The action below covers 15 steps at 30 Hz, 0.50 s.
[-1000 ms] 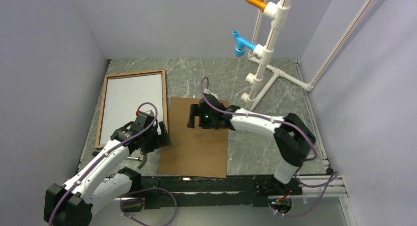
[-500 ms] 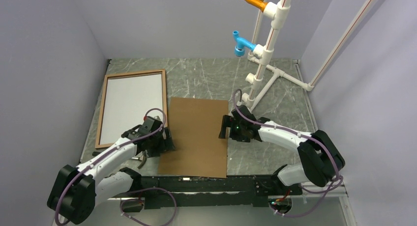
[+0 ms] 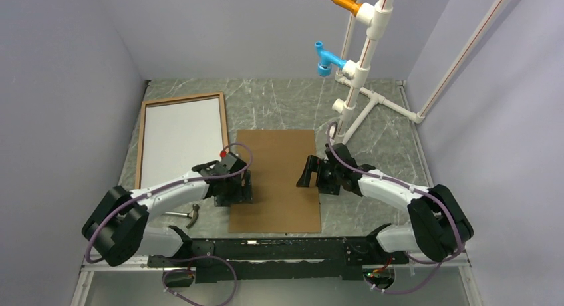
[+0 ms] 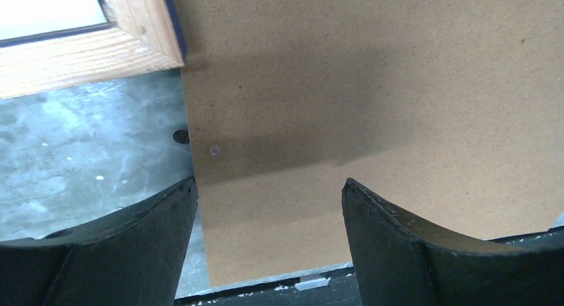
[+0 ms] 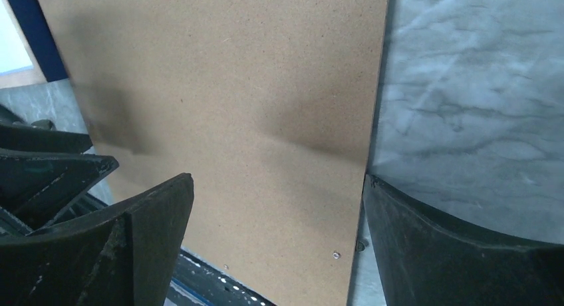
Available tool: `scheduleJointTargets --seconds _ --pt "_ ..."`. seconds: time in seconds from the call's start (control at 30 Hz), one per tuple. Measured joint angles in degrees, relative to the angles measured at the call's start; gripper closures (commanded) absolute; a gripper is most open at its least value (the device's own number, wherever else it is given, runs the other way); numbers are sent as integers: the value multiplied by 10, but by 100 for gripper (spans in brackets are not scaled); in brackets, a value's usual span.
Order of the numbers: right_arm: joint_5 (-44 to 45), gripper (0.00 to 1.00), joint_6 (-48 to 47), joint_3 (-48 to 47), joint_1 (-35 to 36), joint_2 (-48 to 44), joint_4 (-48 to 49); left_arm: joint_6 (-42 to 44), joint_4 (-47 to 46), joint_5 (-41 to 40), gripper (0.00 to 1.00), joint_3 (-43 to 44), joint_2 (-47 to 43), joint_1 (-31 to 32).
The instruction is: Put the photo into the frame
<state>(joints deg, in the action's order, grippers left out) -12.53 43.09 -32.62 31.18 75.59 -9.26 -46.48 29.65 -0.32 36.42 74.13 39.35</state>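
The frame lies flat at the back left, wood face up. A white sheet, the photo with its plain back up, fills it. Right of the frame lies a plain brown backing board. My left gripper hovers open over the board's left edge. In the left wrist view the left gripper straddles that edge of the board, with the frame's corner beyond. My right gripper stands open at the board's right edge. In the right wrist view the right gripper straddles that edge.
A hammer lies on the marble table left of the board's near corner. A white pipe stand with a blue and an orange fitting rises at the back right. A dark rail runs along the near edge. Walls close in on both sides.
The board has slid a little to the right, away from the frame. My left gripper moved right onto its left edge. My right gripper drew back from the board's far middle to its right edge.
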Motion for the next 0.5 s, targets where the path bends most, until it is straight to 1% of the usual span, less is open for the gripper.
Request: scheduleJointTargets --seconds 0.2,0.3,0.5 --pt "0 3 -14 4 -19 -43 -53 -9 2 -10 18 35 43 35" --pt "0 3 -16 -2 -23 -71 -82 -12 -1 -10 18 37 46 42" --pt "-6 4 -30 -39 -26 -91 -124 -19 -3 -13 18 36 43 46"
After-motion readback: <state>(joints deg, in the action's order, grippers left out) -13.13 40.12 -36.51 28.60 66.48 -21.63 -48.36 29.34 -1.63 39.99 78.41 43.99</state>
